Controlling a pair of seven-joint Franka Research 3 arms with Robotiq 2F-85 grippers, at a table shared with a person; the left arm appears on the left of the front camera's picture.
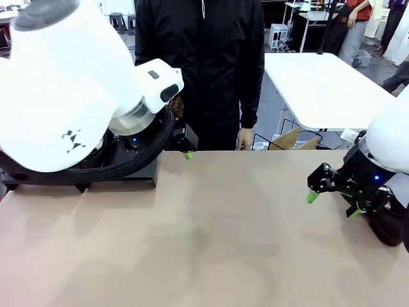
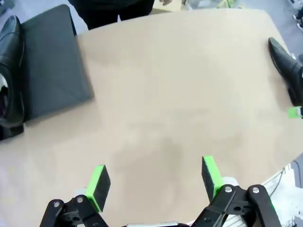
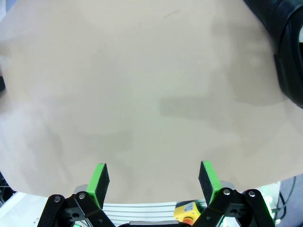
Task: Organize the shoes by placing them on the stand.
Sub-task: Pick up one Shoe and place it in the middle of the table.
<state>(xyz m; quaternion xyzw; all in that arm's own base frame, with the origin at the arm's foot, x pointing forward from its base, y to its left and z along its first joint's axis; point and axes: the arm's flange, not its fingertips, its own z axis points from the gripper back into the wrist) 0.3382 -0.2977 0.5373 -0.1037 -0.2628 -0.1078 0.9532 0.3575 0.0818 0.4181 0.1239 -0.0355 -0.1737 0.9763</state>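
The black stand (image 2: 52, 66) lies at the table's left end, and one shiny black shoe (image 2: 9, 71) rests along its outer side. A second shoe (image 2: 286, 66) lies at the table's right edge, seen close up as a dark shape (image 3: 284, 42) in the right wrist view. My left gripper (image 2: 154, 182) hovers open above the bare tabletop, holding nothing. In the front view my left arm covers most of the stand (image 1: 137, 174). My right gripper (image 1: 332, 204) is open and empty, just left of the right shoe (image 1: 386, 229).
A person in a black jacket (image 1: 201, 64) stands at the far side, one hand (image 1: 244, 137) hanging by the table edge. The tan tabletop (image 1: 211, 236) spreads wide between the arms. A white table (image 1: 326, 83) stands behind on the right.
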